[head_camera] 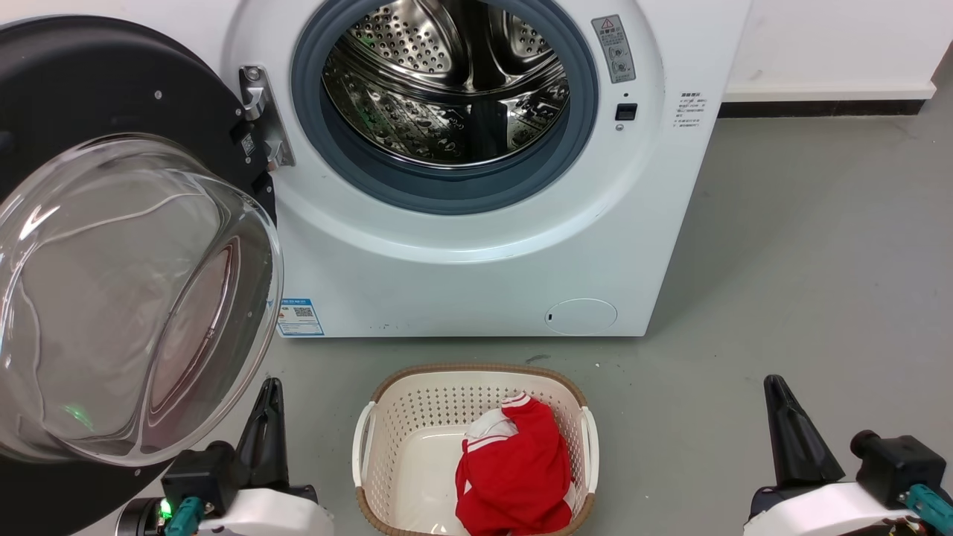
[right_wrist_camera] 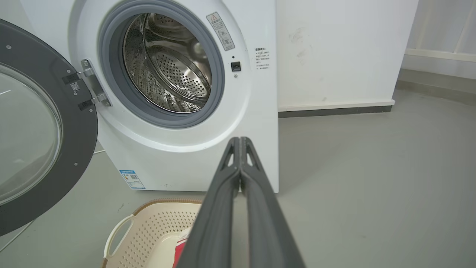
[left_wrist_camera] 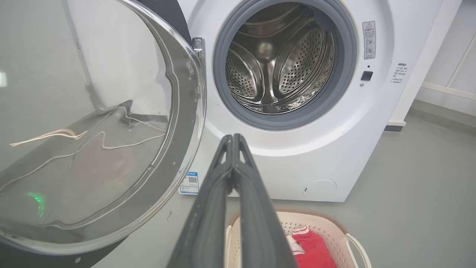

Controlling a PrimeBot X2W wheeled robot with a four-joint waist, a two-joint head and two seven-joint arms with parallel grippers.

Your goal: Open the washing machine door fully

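Observation:
The washing machine door (head_camera: 112, 246), round with a black rim and a bulging clear glass bowl, stands swung wide open on its metal hinge (head_camera: 262, 115) at the left of the white machine (head_camera: 476, 268). The steel drum (head_camera: 447, 82) is exposed inside its grey rubber ring. The door also fills the left of the left wrist view (left_wrist_camera: 96, 141) and shows in the right wrist view (right_wrist_camera: 41, 137). My left gripper (head_camera: 269, 387) is shut and empty, just below the door's lower edge. My right gripper (head_camera: 774, 383) is shut and empty over the floor at the lower right, well clear of the machine.
A cream laundry basket (head_camera: 387, 417) holding a red and white garment (head_camera: 514, 469) sits on the grey floor in front of the machine, between my grippers. A white wall with a dark skirting (head_camera: 819, 108) runs behind on the right. Open floor lies to the right (head_camera: 819, 260).

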